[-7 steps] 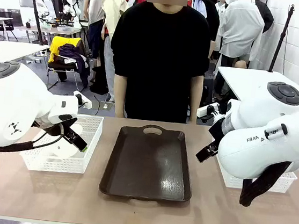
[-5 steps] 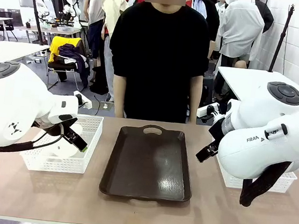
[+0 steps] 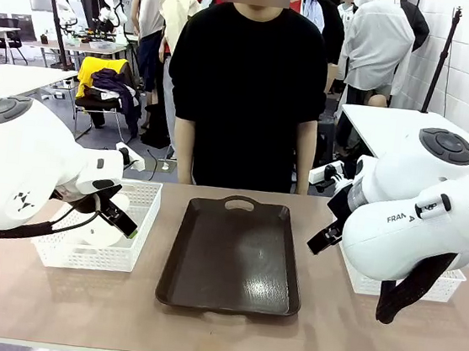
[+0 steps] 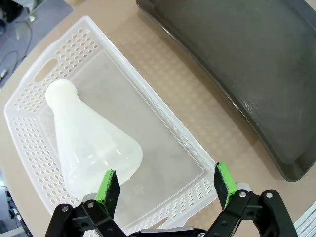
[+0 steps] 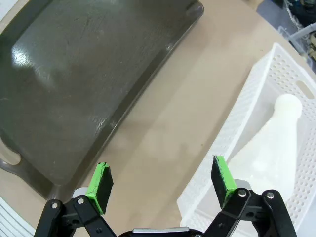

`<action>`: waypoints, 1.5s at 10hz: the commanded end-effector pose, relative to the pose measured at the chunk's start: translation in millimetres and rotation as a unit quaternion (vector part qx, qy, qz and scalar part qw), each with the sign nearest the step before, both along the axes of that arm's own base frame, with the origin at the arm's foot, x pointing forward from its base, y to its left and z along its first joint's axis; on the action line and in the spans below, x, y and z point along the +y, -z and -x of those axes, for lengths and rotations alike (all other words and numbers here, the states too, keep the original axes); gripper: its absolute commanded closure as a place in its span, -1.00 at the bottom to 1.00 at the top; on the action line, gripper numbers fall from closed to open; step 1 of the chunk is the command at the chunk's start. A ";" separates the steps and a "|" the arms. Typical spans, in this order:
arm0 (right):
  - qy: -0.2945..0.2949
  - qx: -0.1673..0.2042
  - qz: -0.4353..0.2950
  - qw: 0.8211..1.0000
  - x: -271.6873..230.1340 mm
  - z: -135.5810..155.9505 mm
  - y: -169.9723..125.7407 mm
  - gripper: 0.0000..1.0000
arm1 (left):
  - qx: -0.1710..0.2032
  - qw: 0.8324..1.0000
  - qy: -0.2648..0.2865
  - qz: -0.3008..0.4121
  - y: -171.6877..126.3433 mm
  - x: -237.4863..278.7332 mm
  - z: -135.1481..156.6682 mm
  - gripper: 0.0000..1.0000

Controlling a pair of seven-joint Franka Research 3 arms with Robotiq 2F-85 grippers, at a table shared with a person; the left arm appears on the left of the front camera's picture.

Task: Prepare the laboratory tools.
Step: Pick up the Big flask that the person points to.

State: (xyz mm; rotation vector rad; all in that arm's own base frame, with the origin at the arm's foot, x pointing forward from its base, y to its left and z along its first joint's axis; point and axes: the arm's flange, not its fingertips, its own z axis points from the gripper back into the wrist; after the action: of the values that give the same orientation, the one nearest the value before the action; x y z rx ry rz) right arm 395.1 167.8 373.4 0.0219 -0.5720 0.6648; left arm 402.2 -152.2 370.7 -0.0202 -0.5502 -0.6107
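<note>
Frosted white, the left flask (image 4: 91, 143) lies in its basket (image 4: 29, 113), centre-left of the left wrist view; the right flask (image 5: 269, 148) lies lower right of its view. The brown tray (image 3: 233, 260) is bare. The left gripper (image 4: 165, 182) and right gripper (image 5: 160, 177) gape empty: nothing seems done yet.

The flask (image 4: 91, 143) is frosted white, the tray (image 3: 234, 256) dark brown

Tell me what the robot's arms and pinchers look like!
The left arm and right arm are fat, round and white, each with a dark round cap. A black cable loops under the left one; the right one has grey letters. The left gripper and right gripper are black, with green pads.
</note>
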 end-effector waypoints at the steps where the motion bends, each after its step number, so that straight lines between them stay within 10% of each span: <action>1: 0.000 0.000 0.000 1.000 0.0 0.0 0.0 -1.00 | 0.000 1.000 -0.001 0.001 -0.3 1.2 -0.4 -1.00; 9: 0.020 -0.004 -0.042 0.999 -13.2 -13.0 -34.7 -1.00 | 0.015 0.999 -0.040 0.021 -30.5 7.2 -9.2 -1.00; 15: 0.010 0.131 -0.237 0.963 -81.4 -40.6 -104.1 -1.00 | 0.138 0.959 -0.082 0.232 -96.3 89.4 -31.6 -1.00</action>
State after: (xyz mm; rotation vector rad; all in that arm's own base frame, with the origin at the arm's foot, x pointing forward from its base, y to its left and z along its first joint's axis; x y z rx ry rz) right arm 425.3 104.0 482.1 0.4161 -0.5142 0.4939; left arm 431.5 -83.6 459.5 -0.3298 -0.4420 -0.3017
